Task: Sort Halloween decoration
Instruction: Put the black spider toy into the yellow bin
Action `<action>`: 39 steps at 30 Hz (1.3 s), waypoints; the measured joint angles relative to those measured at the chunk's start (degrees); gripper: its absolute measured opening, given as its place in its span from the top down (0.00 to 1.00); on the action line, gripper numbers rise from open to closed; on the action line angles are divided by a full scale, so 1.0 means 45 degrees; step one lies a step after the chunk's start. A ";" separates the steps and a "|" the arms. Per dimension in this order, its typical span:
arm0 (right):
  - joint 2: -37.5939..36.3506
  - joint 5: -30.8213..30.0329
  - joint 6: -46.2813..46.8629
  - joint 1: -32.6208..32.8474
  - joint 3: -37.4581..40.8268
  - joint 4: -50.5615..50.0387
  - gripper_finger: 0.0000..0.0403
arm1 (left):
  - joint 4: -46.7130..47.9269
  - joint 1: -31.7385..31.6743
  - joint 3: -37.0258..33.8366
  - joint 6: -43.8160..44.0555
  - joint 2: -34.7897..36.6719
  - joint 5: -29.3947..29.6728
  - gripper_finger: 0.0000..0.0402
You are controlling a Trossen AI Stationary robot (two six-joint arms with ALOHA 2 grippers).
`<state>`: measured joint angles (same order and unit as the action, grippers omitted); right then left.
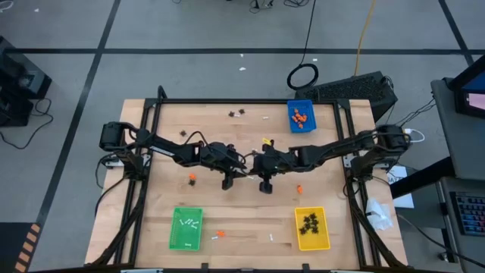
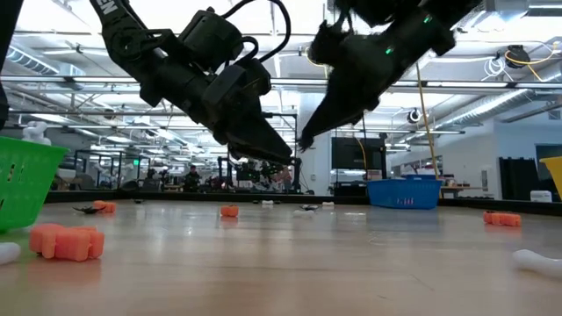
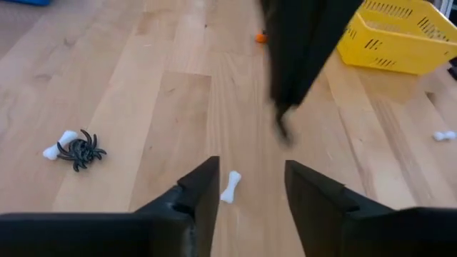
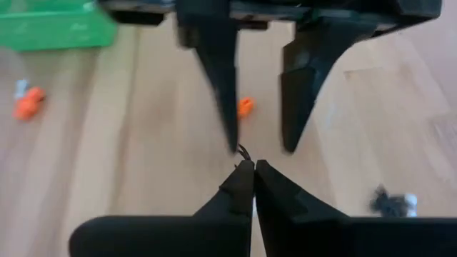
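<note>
My two grippers meet above the middle of the table. My left gripper (image 1: 244,170) is open and empty; in its wrist view its fingers (image 3: 203,196) stand over a white bone (image 3: 230,187) lying on the wood. My right gripper (image 4: 253,168) is shut, its tips just in front of the left gripper's open fingers (image 4: 221,93). A thin black bit (image 4: 244,151), like a spider's leg, sticks out of its tips. In the low view both grippers (image 2: 285,158) (image 2: 303,140) hang clear of the table. A black spider lies against another bone (image 3: 78,150). My right gripper pinches the small black spider-like bit (image 4: 244,151) at the very tips of its two fingers. It comes slanting down from the table's right side. Only a thin black curl shows beyond the tips; the rest is too small to tell. It is held clear of the table.
The blue tray (image 1: 301,116) with orange lumps stands far right, the green tray (image 1: 186,227) with bones near left, the yellow tray (image 1: 311,227) with spiders near right. Loose orange lumps (image 2: 66,241) (image 4: 245,107) and bones (image 2: 536,261) lie scattered on the wood.
</note>
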<state>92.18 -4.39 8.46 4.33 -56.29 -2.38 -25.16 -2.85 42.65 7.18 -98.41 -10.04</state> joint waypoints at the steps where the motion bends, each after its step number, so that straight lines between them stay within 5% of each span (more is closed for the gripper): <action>1: -0.0223 0.0002 0.0119 0.0125 0.0000 -0.0349 1.00 | 0.0015 0.0000 0.0000 -0.0092 0.0000 -0.0002 0.59; 8: -0.1911 0.0014 0.2654 0.1718 -0.0024 -0.3261 1.00 | -0.0063 0.0000 -0.0005 -0.0450 0.0000 0.0032 0.54; 24: -0.2068 0.1080 1.4493 0.7860 -0.0024 -0.9104 1.00 | -0.0733 0.0000 -0.0019 -0.0797 0.0000 0.0102 0.54; 33: -0.0800 0.1323 1.4398 0.7773 -0.0019 -1.0096 0.99 | -0.0711 -0.0320 -0.0277 -0.1383 0.0000 0.0104 0.54; 39: -0.0700 0.1349 1.4185 0.7612 -0.0019 -1.0021 0.87 | -0.1020 -0.0460 -0.0886 -0.1501 0.0000 0.0726 0.55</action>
<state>89.03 1.68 72.29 38.59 -56.38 -47.47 -29.75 -4.92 38.67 0.43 -98.41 -6.78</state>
